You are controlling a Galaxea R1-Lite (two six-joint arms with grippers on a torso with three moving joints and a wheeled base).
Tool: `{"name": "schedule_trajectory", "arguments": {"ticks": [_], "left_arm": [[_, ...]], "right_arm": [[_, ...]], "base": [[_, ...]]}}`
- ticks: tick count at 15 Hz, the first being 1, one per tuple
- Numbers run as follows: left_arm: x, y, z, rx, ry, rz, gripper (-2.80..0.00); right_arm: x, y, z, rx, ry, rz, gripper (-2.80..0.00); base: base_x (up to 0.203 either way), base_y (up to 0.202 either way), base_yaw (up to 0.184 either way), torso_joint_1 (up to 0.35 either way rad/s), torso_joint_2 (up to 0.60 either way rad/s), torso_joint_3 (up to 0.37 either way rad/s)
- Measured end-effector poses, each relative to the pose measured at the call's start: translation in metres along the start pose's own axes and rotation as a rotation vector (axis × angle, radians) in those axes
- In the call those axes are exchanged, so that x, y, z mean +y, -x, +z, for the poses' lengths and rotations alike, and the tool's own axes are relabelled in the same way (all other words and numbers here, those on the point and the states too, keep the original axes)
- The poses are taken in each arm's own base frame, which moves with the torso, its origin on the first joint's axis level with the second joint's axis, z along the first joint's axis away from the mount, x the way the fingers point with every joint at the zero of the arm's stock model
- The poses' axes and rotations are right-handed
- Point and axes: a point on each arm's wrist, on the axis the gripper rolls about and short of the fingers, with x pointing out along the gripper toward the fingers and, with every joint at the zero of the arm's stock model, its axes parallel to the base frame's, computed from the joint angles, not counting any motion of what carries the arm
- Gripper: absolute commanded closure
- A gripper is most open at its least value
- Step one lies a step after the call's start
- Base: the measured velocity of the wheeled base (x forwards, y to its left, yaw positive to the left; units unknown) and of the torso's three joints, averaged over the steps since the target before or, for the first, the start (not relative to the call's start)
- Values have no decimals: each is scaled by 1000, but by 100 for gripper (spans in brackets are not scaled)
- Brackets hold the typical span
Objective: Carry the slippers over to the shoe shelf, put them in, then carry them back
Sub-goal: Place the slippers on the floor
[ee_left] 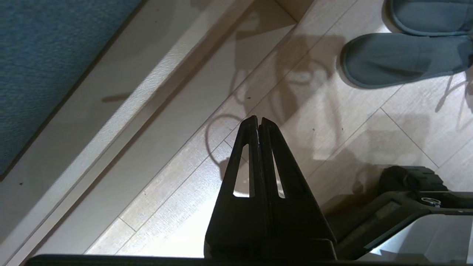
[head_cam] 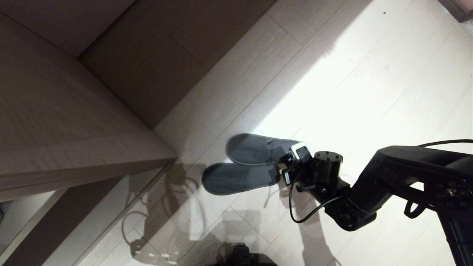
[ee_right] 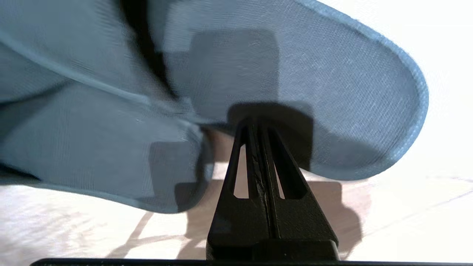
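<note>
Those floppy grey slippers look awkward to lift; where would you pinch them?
At the heel ends, where the slippers lie side by side and their thin edges meet. Come from behind the heels, as the right gripper does, its fingers closed there; the toes point toward the cabinet.

Pale wood-look plank floor (head_cam: 369, 92), laid in long boards with thin dark seams, half of it bright under the light and half in shade near the furniture. The slippers (head_cam: 245, 164) are side by side on it, touching along their inner edges, toes pointing toward the grey-beige laminate unit (head_cam: 66, 122) (I can't tell whether the heel end is flat on the boards). The unit stands on the same floor on the left. A blue-grey carpet (ee_left: 44, 62) lies further left, past a pale strip.
</note>
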Motion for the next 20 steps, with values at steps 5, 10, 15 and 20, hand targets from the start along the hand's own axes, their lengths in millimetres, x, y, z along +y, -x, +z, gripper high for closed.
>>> {"name": "schedule_trajectory", "arguments": {"ticks": [5, 10, 15, 20], "left_arm": [[0, 0, 0, 1, 0, 0, 0], [0, 0, 0, 0, 0, 0, 0], [0, 0, 0, 1, 0, 0, 0], [0, 0, 0, 0, 0, 0, 0]], "right_arm": [[31, 9, 17, -6, -5, 135, 0], [49, -18, 9, -8, -20, 159, 0], [67, -22, -2, 19, -50, 211, 0], [72, -20, -17, 64, -44, 224, 0]], "base": [[0, 0, 0, 0, 0, 0], [0, 0, 0, 0, 0, 0], [0, 0, 0, 0, 0, 0], [0, 0, 0, 0, 0, 0]]}}
